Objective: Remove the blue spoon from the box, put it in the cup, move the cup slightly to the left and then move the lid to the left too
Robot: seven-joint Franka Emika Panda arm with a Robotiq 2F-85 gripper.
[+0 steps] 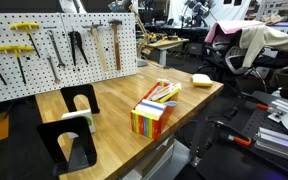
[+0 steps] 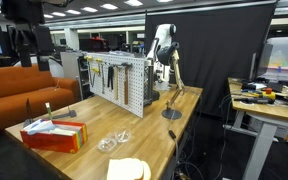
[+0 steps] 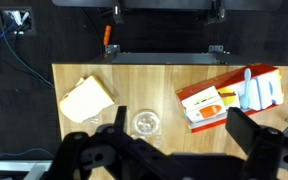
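Observation:
The rainbow-striped box (image 1: 149,120) with an orange-red top edge stands on the wooden table (image 1: 114,100). It also shows in the other exterior view (image 2: 54,136) and the wrist view (image 3: 224,100). Utensils stick out of it, a pale blue spoon (image 3: 252,94) among them. A clear cup (image 3: 144,122) and a second small clear piece (image 2: 123,135), likely the lid, stand side by side between the box and a yellow sponge. My gripper (image 3: 178,116) is open and empty, high above the table, over the box and cup.
The yellow sponge (image 3: 87,100) lies near the table's end (image 1: 201,79). A pegboard with hanging tools (image 1: 64,45) runs along one long edge. Two black bookend stands (image 1: 74,120) stand near the box. A black curtain (image 2: 224,60) hangs beyond the table's other end.

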